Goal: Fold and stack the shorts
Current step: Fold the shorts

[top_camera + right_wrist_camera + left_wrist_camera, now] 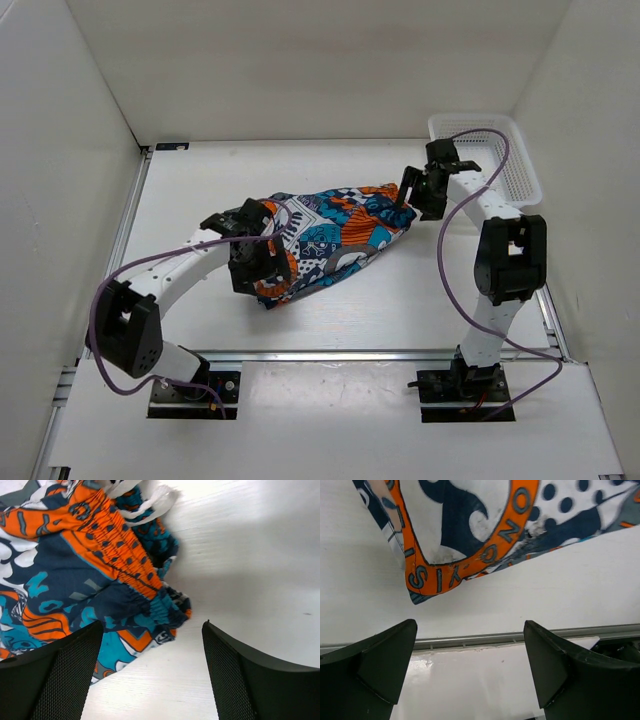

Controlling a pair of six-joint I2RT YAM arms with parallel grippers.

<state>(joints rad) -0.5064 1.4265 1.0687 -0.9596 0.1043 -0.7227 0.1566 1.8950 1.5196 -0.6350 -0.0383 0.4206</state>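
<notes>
The shorts [335, 238] lie in a folded bundle on the white table, printed in blue, orange, white and black. My left gripper [262, 272] sits over their near-left end. In the left wrist view it [470, 645] is open and empty, with the hem of the shorts [470, 530] just beyond the fingertips. My right gripper [408, 200] hovers at their far-right end. The right wrist view shows it [152, 650] open and empty too. The elastic waistband corner of the shorts [85, 570] lies beside the right finger.
A white mesh basket [500, 150] stands at the back right corner, behind the right arm. A metal rail [330, 353] runs along the table's near edge, also seen as a grey rail [520, 636] in the left wrist view. White walls enclose the table.
</notes>
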